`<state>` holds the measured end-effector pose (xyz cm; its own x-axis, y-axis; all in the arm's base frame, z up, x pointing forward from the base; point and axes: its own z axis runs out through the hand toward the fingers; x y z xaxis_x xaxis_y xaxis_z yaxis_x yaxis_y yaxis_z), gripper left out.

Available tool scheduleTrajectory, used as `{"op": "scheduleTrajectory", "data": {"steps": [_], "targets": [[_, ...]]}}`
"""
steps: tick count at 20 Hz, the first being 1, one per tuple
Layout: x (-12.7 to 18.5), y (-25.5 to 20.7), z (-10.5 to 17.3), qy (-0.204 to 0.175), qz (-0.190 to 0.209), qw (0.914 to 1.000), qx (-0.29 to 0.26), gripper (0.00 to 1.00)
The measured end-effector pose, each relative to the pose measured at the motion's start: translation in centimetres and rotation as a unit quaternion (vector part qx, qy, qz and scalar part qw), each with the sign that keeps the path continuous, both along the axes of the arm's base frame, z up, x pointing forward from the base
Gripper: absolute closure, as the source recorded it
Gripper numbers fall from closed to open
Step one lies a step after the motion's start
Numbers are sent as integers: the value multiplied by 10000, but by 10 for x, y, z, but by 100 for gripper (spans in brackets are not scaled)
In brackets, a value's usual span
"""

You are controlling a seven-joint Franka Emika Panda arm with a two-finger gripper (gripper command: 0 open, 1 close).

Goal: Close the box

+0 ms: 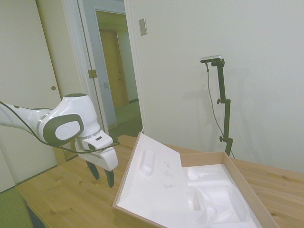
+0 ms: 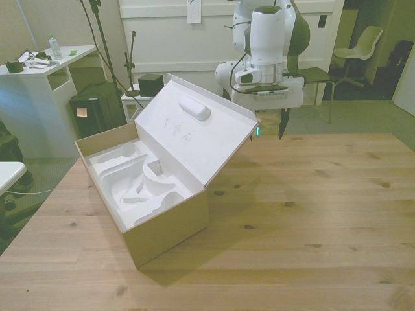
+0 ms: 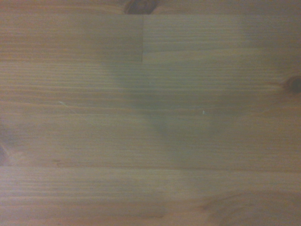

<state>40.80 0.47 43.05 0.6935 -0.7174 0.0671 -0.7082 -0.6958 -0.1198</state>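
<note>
Box: large shallow brown cardboard box with a hinged flat lid, standing on the wooden table toward the front view's left, one corner pointing at the camera
Box state: open; both halves lined with white moulded foam with recesses
Lid: brown cardboard lid raised at a slant, leaning back over the hinge side, foam face up; a rounded oblong bump shows near its upper edge
Base tray: white foam insert with several curved recesses, nothing seen lying in them
Gripper: white two-finger gripper with dark fingers, pointing down, hanging above bare table on the outer side of the raised lid, near it but apart
Claw state: fingers wide apart, gripper open, holding nothing
Wrist view: only wooden planks with a soft shadow across them; blurred
Obstruction: the tilted lid stands between the gripper and the base tray
Surroundings: white desk with small items at the front view's left; dark cabinet beside it; pale chair at the far right; open doorway behind the arm in the side view
</note>
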Motion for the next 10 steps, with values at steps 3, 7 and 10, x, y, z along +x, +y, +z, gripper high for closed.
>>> {"op": "scheduleTrajectory", "data": {"steps": [3, 7, 10], "targets": [[0, -4, 0, -1, -42, 10000, 22, 0], [3, -24, 11, -122, -267, 9995, 101, 0], [5, -48, 28, -282, -522, 9982, 82, 0]]}}
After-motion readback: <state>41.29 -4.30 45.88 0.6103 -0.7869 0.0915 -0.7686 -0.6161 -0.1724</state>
